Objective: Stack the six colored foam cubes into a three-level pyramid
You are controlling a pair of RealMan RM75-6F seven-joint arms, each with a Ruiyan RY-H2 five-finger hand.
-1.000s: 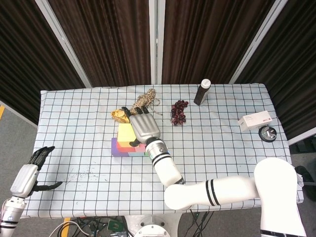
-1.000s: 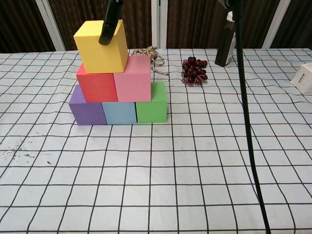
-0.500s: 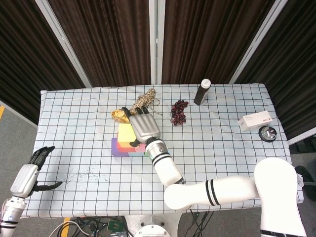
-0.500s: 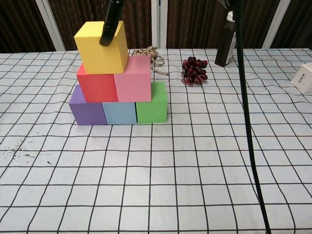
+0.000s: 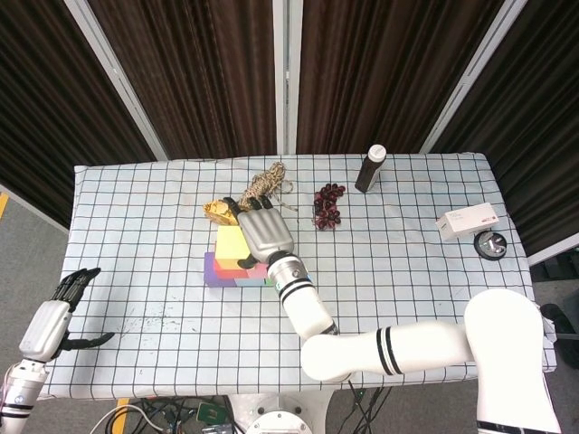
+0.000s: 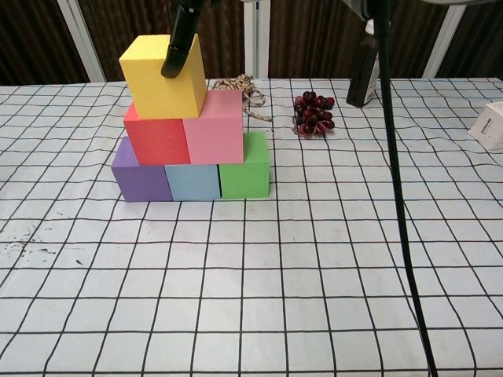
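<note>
At the table's left edge the left hand (image 5: 56,315) hangs apart from everything with fingers spread and holding nothing, while the pyramid stands left of centre: purple cube (image 6: 140,173), blue cube (image 6: 192,181) and green cube (image 6: 245,170) below, red cube (image 6: 156,134) and pink cube (image 6: 213,128) above, yellow cube (image 6: 161,74) on top. The right hand (image 5: 263,231) lies over the stack, a dark finger touching the yellow cube's front; whether it grips is unclear. Behind lie a gold wrapper (image 5: 218,212), coiled rope (image 5: 264,184), dark grapes (image 6: 313,113), a black bottle (image 5: 370,168), then a white box (image 5: 466,221) on the checked cloth (image 6: 259,298) before dark curtains (image 5: 208,72).

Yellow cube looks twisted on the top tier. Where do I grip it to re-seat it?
Judging by its pose, take the yellow cube by its left and right faces, coming straight down from above. Those faces stand free above the red cube and pink cube; the right hand is already over it, a fingertip against its front face.
</note>
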